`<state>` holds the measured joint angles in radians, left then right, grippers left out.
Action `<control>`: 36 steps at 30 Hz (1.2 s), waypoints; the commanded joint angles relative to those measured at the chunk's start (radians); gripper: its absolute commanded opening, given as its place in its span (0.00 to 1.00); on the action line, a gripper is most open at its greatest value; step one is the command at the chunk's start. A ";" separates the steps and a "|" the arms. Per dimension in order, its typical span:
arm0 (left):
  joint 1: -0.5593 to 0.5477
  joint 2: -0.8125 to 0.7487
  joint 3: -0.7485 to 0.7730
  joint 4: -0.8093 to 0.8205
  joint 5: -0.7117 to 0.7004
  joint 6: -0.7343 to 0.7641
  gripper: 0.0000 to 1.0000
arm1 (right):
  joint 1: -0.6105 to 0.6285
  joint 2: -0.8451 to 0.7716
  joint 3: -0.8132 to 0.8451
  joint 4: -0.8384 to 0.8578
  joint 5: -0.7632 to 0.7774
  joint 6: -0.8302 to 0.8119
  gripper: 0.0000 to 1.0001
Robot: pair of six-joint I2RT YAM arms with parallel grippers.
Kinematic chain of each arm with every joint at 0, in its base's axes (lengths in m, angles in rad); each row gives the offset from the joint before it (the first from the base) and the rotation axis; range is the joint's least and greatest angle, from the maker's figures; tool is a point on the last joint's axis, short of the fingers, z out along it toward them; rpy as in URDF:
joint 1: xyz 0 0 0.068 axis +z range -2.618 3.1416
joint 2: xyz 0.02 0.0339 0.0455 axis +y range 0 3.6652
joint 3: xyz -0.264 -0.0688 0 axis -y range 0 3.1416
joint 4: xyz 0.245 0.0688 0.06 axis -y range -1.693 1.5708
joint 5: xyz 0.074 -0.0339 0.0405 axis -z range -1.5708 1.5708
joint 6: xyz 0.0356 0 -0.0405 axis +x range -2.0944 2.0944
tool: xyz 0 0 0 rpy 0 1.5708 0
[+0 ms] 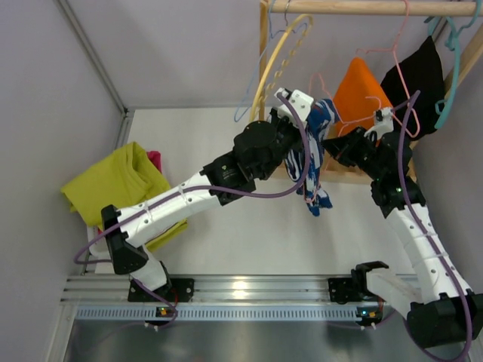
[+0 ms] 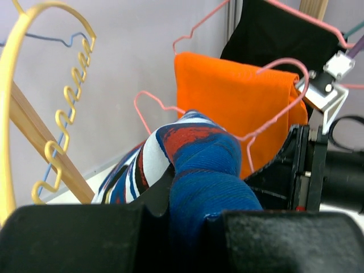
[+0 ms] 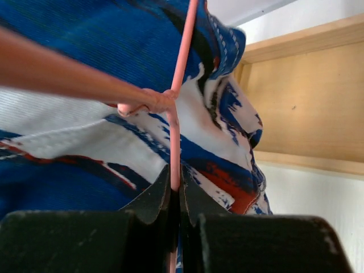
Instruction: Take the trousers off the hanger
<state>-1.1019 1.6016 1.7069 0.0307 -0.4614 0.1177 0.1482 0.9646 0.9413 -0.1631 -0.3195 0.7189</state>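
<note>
The trousers [image 2: 199, 170], the blue, white and red patterned pair, are bunched directly between the fingers of your left pincer [image 2: 187, 211], which is clamped down hard on a thick fold of the cloth. From that grip the fabric rises ahead of the pincer and drapes over the pink hanger [image 3: 177, 68]. The rest of the fabric hangs below both pincers, above the tabletop [image 1: 249, 241].

Your right pincer [image 3: 175, 185] is pinched fully together on the hanger's thin wire. The patterned cloth fills the view just behind and to the left of that wire, touching it.

So the two holds look set: one on the garment, one on the hanger. The removal itself is not done. The trousers are still folded over the wire, and I judge that pulling them away from the hanger is all that remains. I cannot tell whether the hanger's hook is on the wooden rail [image 1: 362, 7].

Beyond your left pincer, ahead and to the right, an orange garment [image 2: 233, 96] hangs on its own pink wire. A black garment [image 2: 273, 34] hangs behind that, and a yellow hanger [image 2: 17, 85] is off to the left. A yellow-green cloth [image 1: 113, 181] lies well away on the tabletop.
</note>
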 commanded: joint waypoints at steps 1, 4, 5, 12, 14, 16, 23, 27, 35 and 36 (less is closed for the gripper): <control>0.005 -0.068 0.166 0.293 0.003 -0.030 0.00 | -0.001 0.020 -0.041 -0.044 0.036 -0.141 0.00; 0.004 -0.057 0.209 0.279 0.010 -0.036 0.00 | -0.002 0.036 -0.053 -0.055 0.043 -0.153 0.00; 0.004 -0.055 0.221 0.275 0.015 -0.033 0.00 | -0.002 0.039 -0.056 -0.055 0.043 -0.156 0.00; 0.004 -0.031 0.345 0.268 0.024 0.013 0.00 | -0.002 0.063 -0.082 -0.064 0.062 -0.184 0.00; 0.004 -0.037 0.361 0.261 0.030 0.016 0.00 | -0.002 0.066 -0.087 -0.061 0.063 -0.190 0.00; 0.004 -0.045 0.359 0.250 0.035 0.017 0.00 | -0.002 0.074 -0.088 -0.055 0.066 -0.197 0.00; 0.004 -0.074 0.350 0.229 0.009 0.031 0.00 | -0.002 0.094 -0.098 -0.053 0.085 -0.234 0.00; 0.004 -0.118 0.275 0.203 0.010 0.016 0.00 | -0.002 0.085 -0.075 -0.055 0.077 -0.234 0.00; 0.004 -0.276 -0.028 0.124 -0.008 -0.050 0.00 | -0.001 0.051 0.095 -0.090 -0.015 -0.217 0.00; 0.005 -0.290 -0.053 0.118 -0.013 -0.058 0.00 | -0.002 0.037 0.109 -0.107 -0.015 -0.220 0.00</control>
<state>-1.0985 1.3827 1.6985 0.0463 -0.4656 0.1028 0.1478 1.0611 0.9428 -0.2932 -0.2947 0.5156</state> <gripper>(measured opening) 0.116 0.025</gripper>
